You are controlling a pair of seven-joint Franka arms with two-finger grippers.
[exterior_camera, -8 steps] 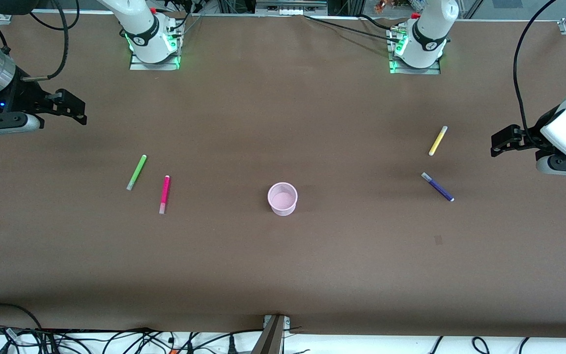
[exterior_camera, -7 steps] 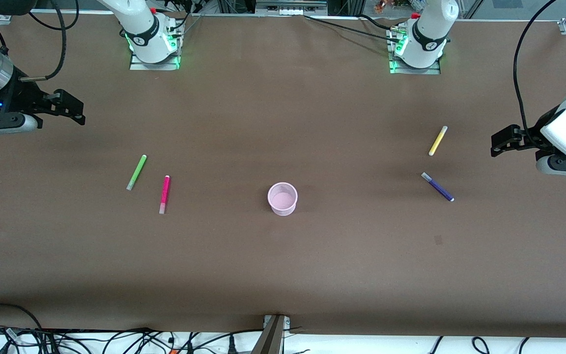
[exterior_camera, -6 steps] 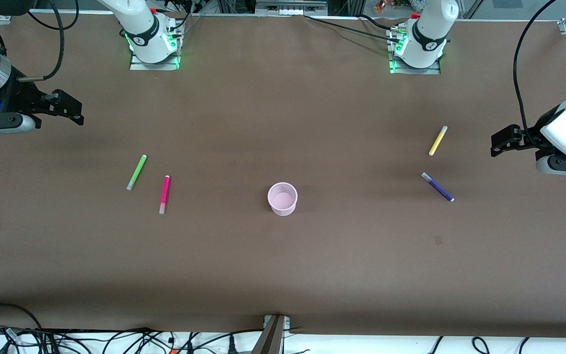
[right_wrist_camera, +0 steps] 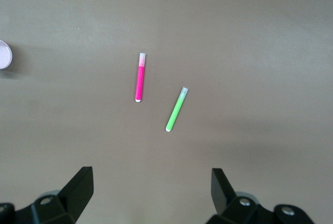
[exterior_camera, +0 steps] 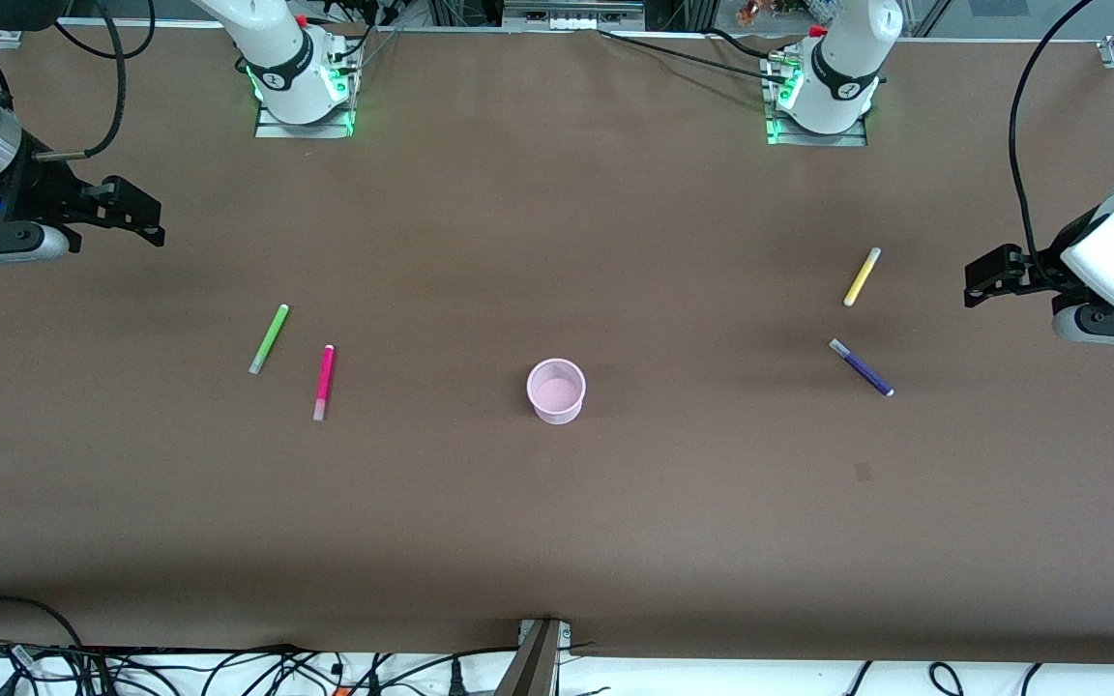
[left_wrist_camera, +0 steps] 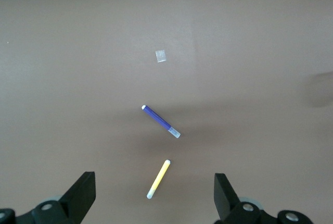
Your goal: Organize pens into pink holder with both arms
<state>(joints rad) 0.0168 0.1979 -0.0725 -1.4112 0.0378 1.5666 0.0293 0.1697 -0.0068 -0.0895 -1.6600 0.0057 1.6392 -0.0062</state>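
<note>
Pens (exterior_camera: 322,383) flat around pink holder (exterior_camera: 556,390) — left end effector (exterior_camera: 987,275), right end effector (exterior_camera: 136,214) spread wide, empty.

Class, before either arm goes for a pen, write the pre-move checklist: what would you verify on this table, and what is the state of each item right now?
1. Pink holder upright, mouth up, no pen in it: ok.
2. All pens lying apart on the table: green pen, magenta pen, yellow pen, purple pen: ok.
3. Right gripper open, holding nothing, over the table's right-arm end: ok.
4. Left gripper open, holding nothing, over the left-arm end: ok.
5. Each arm has two pens at its own end: ok.
6. Any gripper already lined up over a pen: not ok.
</note>
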